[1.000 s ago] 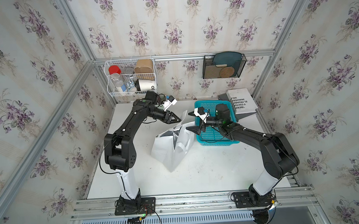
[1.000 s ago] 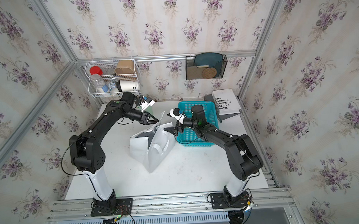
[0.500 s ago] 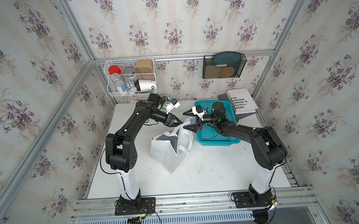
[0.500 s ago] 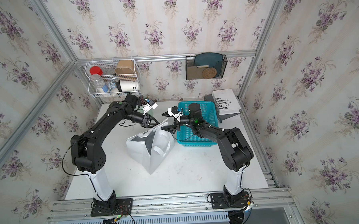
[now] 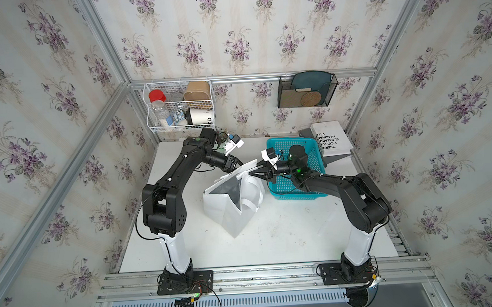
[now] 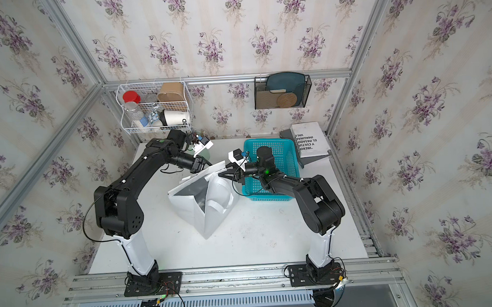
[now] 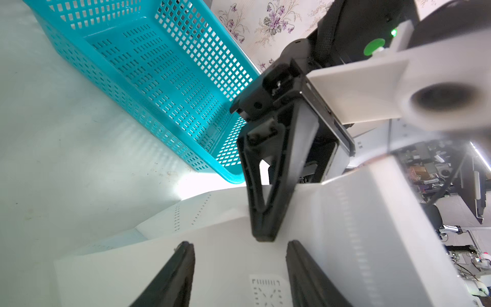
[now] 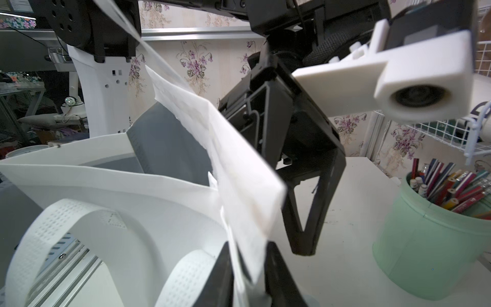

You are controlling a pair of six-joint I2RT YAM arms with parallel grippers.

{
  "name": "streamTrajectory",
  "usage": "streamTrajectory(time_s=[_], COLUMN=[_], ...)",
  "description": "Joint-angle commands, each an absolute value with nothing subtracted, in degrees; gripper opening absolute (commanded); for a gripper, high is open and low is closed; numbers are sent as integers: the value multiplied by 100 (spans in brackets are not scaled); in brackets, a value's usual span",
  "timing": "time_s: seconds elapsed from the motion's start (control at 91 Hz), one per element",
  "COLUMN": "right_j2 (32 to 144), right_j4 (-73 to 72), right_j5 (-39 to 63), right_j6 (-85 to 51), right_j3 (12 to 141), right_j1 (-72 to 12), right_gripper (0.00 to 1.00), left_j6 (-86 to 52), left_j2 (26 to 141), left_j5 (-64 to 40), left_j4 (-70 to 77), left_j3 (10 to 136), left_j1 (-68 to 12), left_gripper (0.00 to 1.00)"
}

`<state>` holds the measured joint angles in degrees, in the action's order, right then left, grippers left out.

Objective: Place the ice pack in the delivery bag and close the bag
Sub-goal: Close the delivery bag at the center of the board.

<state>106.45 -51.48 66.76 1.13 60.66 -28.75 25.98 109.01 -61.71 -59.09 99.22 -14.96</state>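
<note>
the right end effector (image 8: 247, 256) is pinched together on a thin white sheet at the far right rim of the delivery bag (image 5: 227, 209). from the right wrist view this looks like the bag's own wall or flap, though i cannot rule out some other flat white thing. the left end effector (image 7: 239, 244) has its fingers apart, its tips against the outside of the same far rim, and it clamps nothing that i can see. the bag stands mid desk (image 5: 271, 244), mouth up and partly spread so the silver lining shows, just left of the turquoise basket (image 5: 301, 196). its loop handles droop over the right side of the mouth. i cannot pick out the ice pack with any certainty in these views.

my reading: this is the opening step, with both arms working the rim so the mouth gapes. next, the right arm would need to draw its pinched edge outward to the right while the left braces the opposite wall, before either can fetch the pack. the soft wall may slip free, or the light bag may tip.
</note>
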Motion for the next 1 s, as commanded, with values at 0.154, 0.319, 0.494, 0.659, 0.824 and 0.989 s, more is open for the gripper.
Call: streamTrajectory(time_s=[0.154,0.319,0.494,0.659,0.824,0.989], right_j2=[10590,10217,9436,9169,9277,9301], right_j4=[-6303,-6079,-4759,-4057,-3890,-4134], right_j5=[6751,6298,5527,4985,4924,4934], right_j6=[-843,-787,53,903,888,811], right_j3=[5867,5592,5187,4929,5044,4918], right_j1=[-2874,-2867,-2948,-3034,-3041,-3040], right_gripper=[0,0,0,0,0,0], left_j6=[2580,2168,1527,2032,1616,1803], left_j2=[10780,10491,9853,10332,9520,7876], left_j5=[-6094,-5246,-4164,-4301,-2200,-2932], left_j4=[-5915,-5504,-4373,-5169,-4891,-4032], left_j3=[9927,9943,9970,11099,11335,10290], left_j1=[-1463,-1375,-1127,-1377,-1619,-1608], left_gripper=[59,59,61,65,65,64])
